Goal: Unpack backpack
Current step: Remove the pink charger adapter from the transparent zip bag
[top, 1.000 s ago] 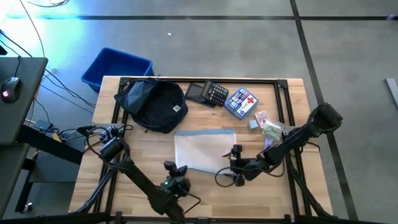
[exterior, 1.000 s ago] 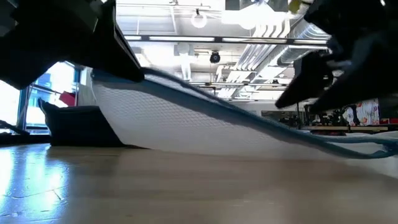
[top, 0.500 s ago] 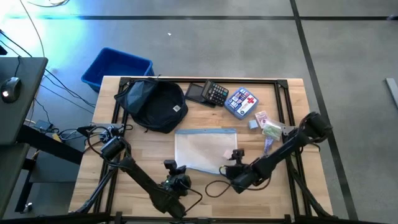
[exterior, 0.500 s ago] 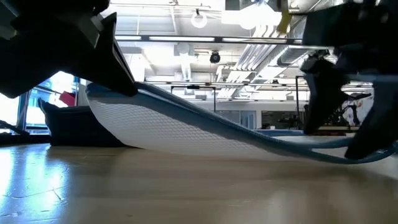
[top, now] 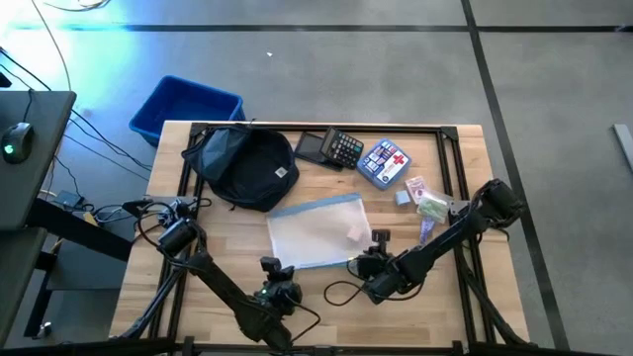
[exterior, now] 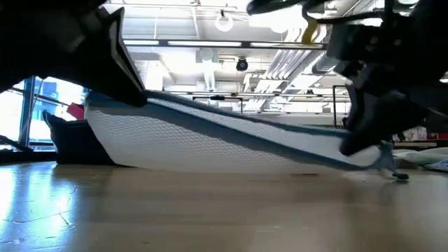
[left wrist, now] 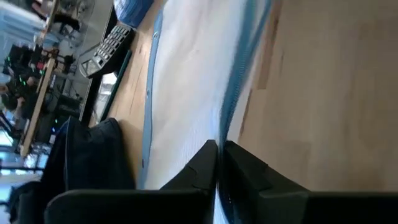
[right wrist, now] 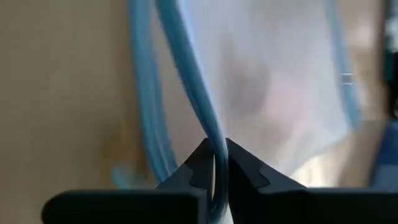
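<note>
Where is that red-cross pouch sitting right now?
In the high view, the red-cross pouch lies near the table's far edge, right of the calculator.

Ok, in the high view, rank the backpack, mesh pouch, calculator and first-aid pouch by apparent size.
1. backpack and white mesh pouch: look about alike, too close to rank.
2. first-aid pouch.
3. calculator, slightly smaller than the first-aid pouch.
</note>
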